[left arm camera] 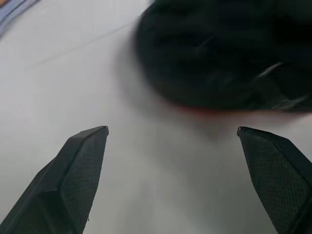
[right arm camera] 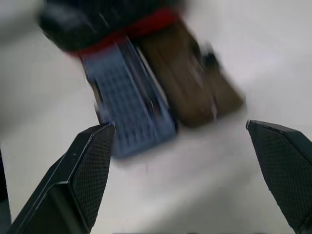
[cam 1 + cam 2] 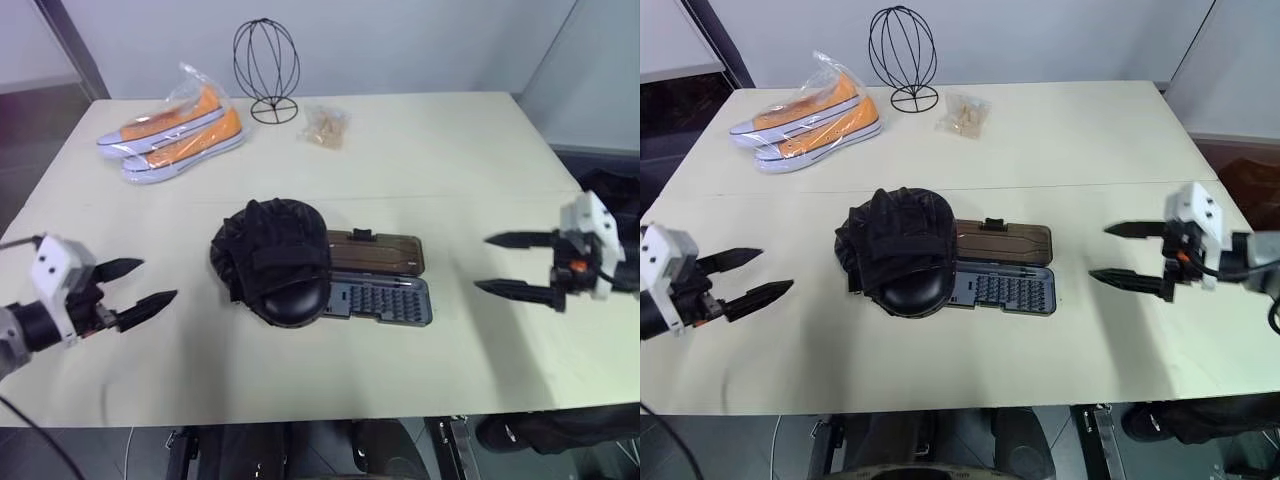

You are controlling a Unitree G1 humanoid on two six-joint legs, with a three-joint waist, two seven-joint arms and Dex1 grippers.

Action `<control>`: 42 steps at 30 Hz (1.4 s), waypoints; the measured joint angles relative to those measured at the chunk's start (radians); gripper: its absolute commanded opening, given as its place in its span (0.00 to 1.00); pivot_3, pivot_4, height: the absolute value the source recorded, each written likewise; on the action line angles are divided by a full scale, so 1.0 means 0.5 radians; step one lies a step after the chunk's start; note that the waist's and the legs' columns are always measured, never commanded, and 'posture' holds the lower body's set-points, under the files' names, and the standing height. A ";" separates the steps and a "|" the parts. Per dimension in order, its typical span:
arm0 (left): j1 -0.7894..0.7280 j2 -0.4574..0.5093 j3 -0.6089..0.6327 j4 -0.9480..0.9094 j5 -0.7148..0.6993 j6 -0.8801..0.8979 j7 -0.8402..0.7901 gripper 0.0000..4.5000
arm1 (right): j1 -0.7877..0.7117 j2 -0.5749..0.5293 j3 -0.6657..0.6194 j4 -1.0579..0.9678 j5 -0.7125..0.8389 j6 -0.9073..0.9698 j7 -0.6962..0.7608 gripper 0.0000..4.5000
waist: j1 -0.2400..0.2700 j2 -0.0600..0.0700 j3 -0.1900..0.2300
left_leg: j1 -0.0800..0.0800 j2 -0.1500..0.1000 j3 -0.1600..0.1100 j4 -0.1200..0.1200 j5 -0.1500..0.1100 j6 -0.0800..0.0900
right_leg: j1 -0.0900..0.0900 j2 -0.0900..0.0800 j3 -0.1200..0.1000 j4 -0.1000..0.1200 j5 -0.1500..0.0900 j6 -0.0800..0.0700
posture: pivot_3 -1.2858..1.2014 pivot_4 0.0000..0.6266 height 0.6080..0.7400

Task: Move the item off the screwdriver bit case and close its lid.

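The pale table (image 3: 470, 160) carries everything, and near its middle the black padded mitt (image 3: 272, 258) lies across the left end of the open screwdriver bit case (image 3: 385, 298), covering part of both halves, so the smoky-brown lid (image 3: 375, 251), folded flat behind the bit tray, cannot swing over until the mitt goes. The left gripper (image 3: 138, 285) and right gripper (image 3: 515, 263) hover either side, well apart from both, each spread wide and empty (probably poised for approach). No brand, label or writing is legible anywhere.
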 measured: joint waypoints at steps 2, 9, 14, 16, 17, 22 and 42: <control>-0.046 0.097 0.006 -0.098 -0.224 0.153 -0.042 0.99 | -0.295 0.100 0.173 -0.083 0.022 0.088 -0.024 1.00 | -0.004 -0.001 0.000 | 0.000 0.000 0.000 0.000 0.000 0.000 | -0.002 0.002 0.000 0.002 0.001 0.001 | 0.52 0.24 1.00; -0.204 0.355 -0.013 -0.145 -0.460 0.289 -0.175 0.99 | -0.842 0.519 0.787 -0.123 -0.170 0.182 -0.127 1.00 | 0.010 -0.001 0.001 | -0.008 -0.001 0.000 0.000 0.001 -0.001 | -0.010 0.006 -0.005 0.005 0.003 0.006 | 0.52 0.24 1.00; -0.174 0.395 -0.063 -0.060 -0.347 0.235 -0.251 0.99 | -0.913 0.874 1.100 -0.176 -0.322 0.145 -0.221 1.00 | 0.003 -0.002 0.000 | -0.031 -0.002 -0.001 0.004 0.005 -0.008 | -0.036 0.008 -0.005 0.010 0.004 0.008 | 0.52 0.24 1.00; -0.115 0.416 -0.063 -0.023 -0.266 0.206 -0.312 0.99 | -0.929 1.028 1.239 -0.130 -0.431 0.123 -0.307 1.00 | -0.006 -0.002 0.000 | -0.031 -0.002 -0.001 0.004 0.007 -0.010 | -0.038 0.010 -0.005 0.012 0.004 0.008 | 0.52 0.24 1.00; -0.091 0.421 -0.060 0.003 -0.231 0.189 -0.339 0.99 | -0.940 1.104 1.295 -0.086 -0.494 0.114 -0.362 1.00 | -0.008 -0.002 0.000 | -0.031 -0.002 -0.001 0.003 0.008 -0.011 | -0.038 0.011 -0.005 0.012 0.004 0.008 | 0.52 0.24 1.00; -0.102 0.421 0.008 0.126 -0.144 0.150 -0.381 0.99 | -0.952 1.322 1.467 0.008 -0.722 0.076 -0.552 1.00 | 0.009 -0.003 -0.001 | -0.031 -0.003 -0.003 0.004 0.009 -0.014 | -0.037 0.011 -0.007 0.013 0.004 0.007 | 0.52 0.24 1.00; -0.182 0.382 -0.043 0.115 -0.115 0.141 -0.358 1.00 | -0.909 1.323 1.489 0.216 -1.060 -0.360 -0.643 0.03 | 0.005 -0.006 -0.003 | -0.022 -0.004 -0.004 0.011 0.013 -0.018 | -0.034 0.012 -0.006 0.037 0.004 0.007 | 0.52 0.24 1.00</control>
